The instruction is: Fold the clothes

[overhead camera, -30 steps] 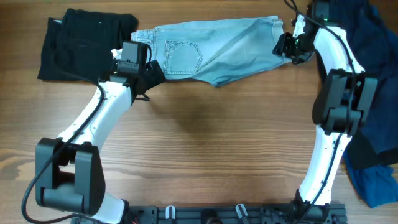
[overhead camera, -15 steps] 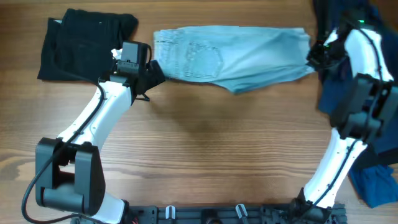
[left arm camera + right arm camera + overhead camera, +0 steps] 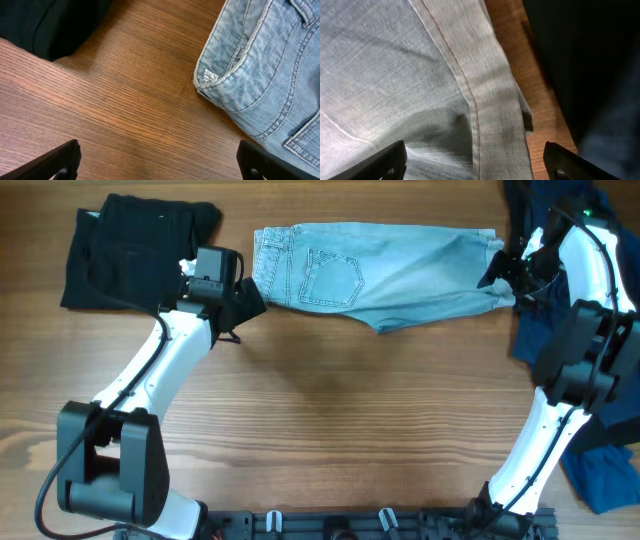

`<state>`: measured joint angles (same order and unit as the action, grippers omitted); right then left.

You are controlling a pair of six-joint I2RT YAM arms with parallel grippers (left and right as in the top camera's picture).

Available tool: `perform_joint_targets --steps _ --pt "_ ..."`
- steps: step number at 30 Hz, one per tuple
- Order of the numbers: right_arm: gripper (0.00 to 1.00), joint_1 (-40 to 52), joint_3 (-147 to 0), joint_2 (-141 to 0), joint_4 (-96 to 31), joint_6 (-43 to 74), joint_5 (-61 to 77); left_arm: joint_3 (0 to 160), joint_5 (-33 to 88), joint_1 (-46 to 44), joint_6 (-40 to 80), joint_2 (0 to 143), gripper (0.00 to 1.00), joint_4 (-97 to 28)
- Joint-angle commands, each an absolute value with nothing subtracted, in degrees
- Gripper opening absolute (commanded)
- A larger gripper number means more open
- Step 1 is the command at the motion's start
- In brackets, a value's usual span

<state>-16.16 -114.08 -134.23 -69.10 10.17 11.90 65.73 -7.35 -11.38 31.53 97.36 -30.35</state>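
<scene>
Pale blue denim shorts (image 3: pixel 270 75) fill the right side, lying flat on the wooden desk (image 3: pixel 130 110). A stitched corner of them points left, and curved seams run across the cloth. A black garment (image 3: pixel 50 22) covers the far left corner, apart from the shorts, with bare wood between. The left hand (image 3: pixel 160 165) hovers with its dark fingers (image 3: pixel 62 160) spread wide at the near edge, gripping nothing.

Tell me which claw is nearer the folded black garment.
Left. The left claw hovers just beside the black garment; the right claw is far off, over the denim shorts' opposite end.
</scene>
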Motion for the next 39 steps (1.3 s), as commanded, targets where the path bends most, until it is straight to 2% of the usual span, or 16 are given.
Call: perform_joint_targets --steps 1,9,12,17,20,23,26,28,33,39 --pt "0.86 -15.7 -113.9 -132.0 -70.2 9.2 10.8 66.3 -7.1 -11.5 30.2 96.3 1.00 -30.7" --pt "0.77 -13.8 -111.7 -132.0 -69.1 5.7 10.2 66.3 -7.1 -11.5 30.2 96.4 1.00 -30.8" --pt "0.69 -13.7 -108.0 -132.0 -65.7 5.5 9.8 66.3 -7.1 -11.5 30.2 96.4 1.00 -30.8" --pt "0.64 -13.7 -106.4 -132.0 -63.0 6.2 0.6 66.3 -7.1 -11.5 30.2 96.4 1.00 -30.8" --pt "0.61 -13.7 -106.4 -132.0 -61.0 8.2 0.4 66.3 -7.1 -11.5 30.2 96.4 1.00 -30.7" --pt "0.45 -13.7 -106.4 -132.0 -58.6 12.0 1.0 66.3 -7.1 -11.5 30.2 96.4 1.00 -30.8" --pt "0.16 -13.7 -106.4 -132.0 -57.4 12.7 4.7 66.3 -7.1 -11.5 30.2 96.4 1.00 -30.8" --pt "0.05 -13.7 -106.4 -132.0 -57.0 13.8 5.4 66.3 -7.1 -11.5 30.2 96.4 1.00 -30.8" --pt "0.05 -13.7 -107.8 -129.6 -56.5 13.5 13.2 66.3 -7.1 -11.3 30.2 96.4 1.00 -30.5" --pt "0.05 -11.8 -107.8 -117.0 -52.7 11.2 24.8 66.3 -7.1 -9.5 30.3 96.4 1.00 -30.5"
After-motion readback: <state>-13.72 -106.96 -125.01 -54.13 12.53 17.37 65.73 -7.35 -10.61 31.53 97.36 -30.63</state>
